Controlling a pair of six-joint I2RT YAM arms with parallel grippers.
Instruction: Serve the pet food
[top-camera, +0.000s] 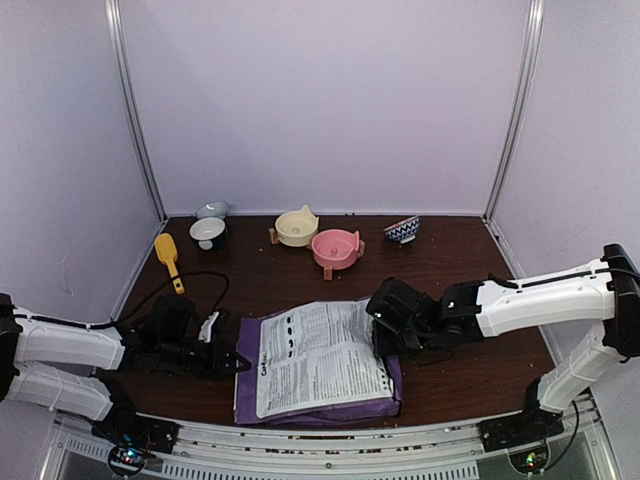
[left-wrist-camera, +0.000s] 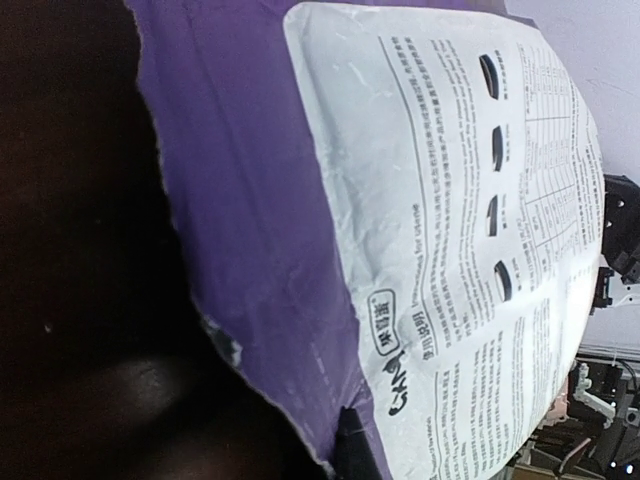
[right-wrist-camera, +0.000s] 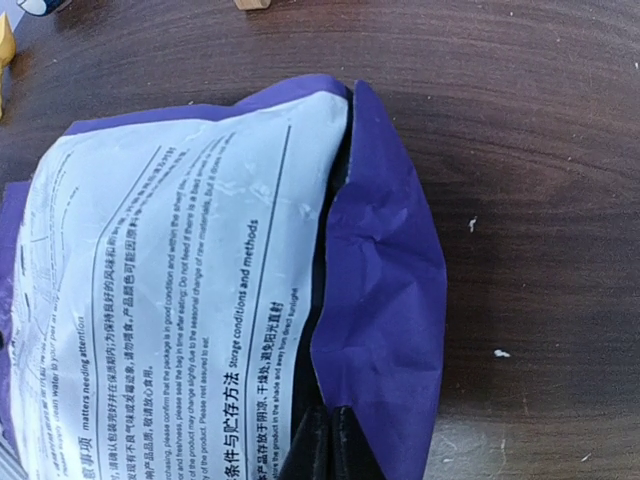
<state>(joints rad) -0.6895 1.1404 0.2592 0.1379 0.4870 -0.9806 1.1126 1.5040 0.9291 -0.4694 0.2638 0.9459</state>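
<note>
Pet food bag lies flat on the surface, lower centre of the top view, white label up, purple showing round the edges. No kibble in view; prob. all inside.

left gripper is at the bag's left edge, closed down on the purple margin; its wrist view shows one dark fingertip at the bottom of frame, on the film. right gripper is at the bag's right edge, fingers pinched together on the purple side fold, bottom centre of its wrist view.

Handling, my read: bag looks fairly full, so heavy & floppy. The film is thin, creased and prob. slick, and the contents will shift once it's tilted. The left edge looks ragged, so it could tear under load. Best hold is both side folds, w/ a deep bite rather than just the rim, lifting both sides evenly. Can't tell which end is the mouth.

Pink bowl & cream bowl sit upper centre, the pink one close behind the bag; yellow scoop upper left.
</note>
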